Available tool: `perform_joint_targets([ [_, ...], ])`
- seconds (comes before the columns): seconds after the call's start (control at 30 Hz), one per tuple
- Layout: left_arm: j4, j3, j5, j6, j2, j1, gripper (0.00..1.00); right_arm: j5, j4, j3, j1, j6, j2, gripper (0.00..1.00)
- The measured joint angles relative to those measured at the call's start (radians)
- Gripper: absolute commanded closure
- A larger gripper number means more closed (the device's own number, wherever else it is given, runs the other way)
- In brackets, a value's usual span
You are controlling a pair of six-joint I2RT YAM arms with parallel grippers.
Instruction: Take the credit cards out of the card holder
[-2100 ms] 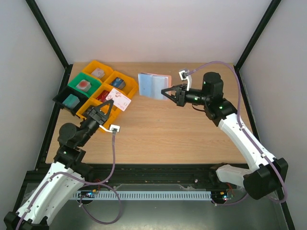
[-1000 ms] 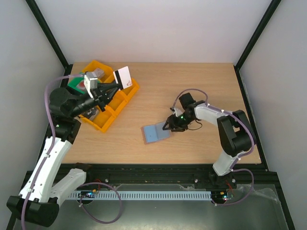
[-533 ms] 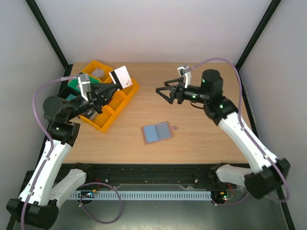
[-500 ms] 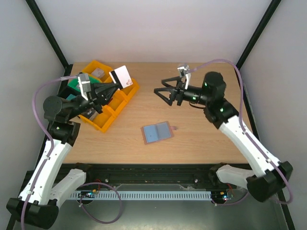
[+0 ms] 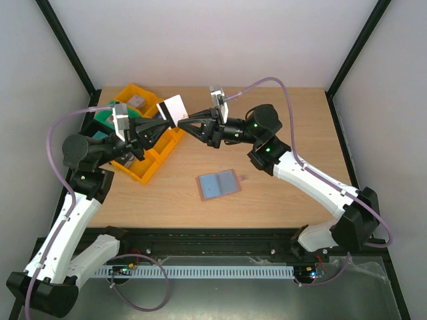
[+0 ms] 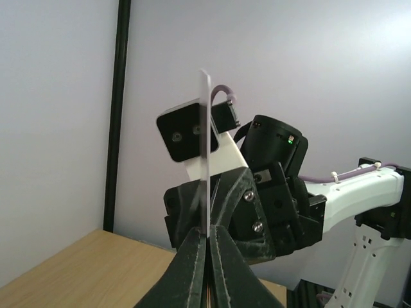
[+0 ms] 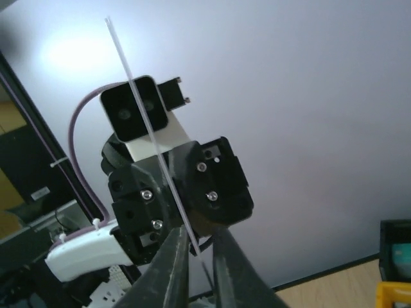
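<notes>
We saw left gripper pinching card upright; right gripper opposite, straddling card's lower edge, fingers slightly parted.

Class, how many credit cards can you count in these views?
1. One white card, held upright in the left gripper; the blue-grey thing flat on the table near its middle is the open card holder. More may hide beneath it.

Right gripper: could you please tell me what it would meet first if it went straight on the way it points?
Most likely the credit card held up by the left gripper. In the right wrist view its edge sits between the open fingers of the right gripper, with the left gripper seemingly just behind.
</notes>
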Motion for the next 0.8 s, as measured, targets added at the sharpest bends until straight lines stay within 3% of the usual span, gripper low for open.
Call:
perform_joint_targets([
  [0.27,0.001,0.000,0.000,-0.002,-0.019,-0.003,0.94,-0.033,0.024,0.001,0.013,0.015,-0.030,0.98],
  [0.3,-0.003,0.000,0.001,-0.002,-0.021,-0.005,0.78,-0.033,0.009,0.001,0.014,-0.001,-0.035,0.98],
  [0.4,-0.026,-0.001,0.004,0.006,-0.027,-0.007,0.13,-0.027,-0.066,0.009,0.014,-0.074,-0.062,0.98],
  [0.43,-0.039,-0.001,0.004,0.014,-0.030,-0.007,0.01,-0.019,-0.112,0.020,0.014,-0.114,-0.072,0.98],
  [0.6,-0.246,0.009,0.012,0.227,-0.064,0.028,0.01,0.149,-0.541,0.174,0.011,-0.441,-0.107,0.98],
  [0.7,-0.476,0.055,-0.060,0.545,-0.080,0.047,0.05,0.317,-0.787,0.244,0.014,-0.655,-0.119,0.98],
  [0.8,-0.693,0.101,-0.151,0.878,-0.088,0.050,0.18,0.531,-0.977,0.242,0.051,-0.839,-0.132,0.98],
])
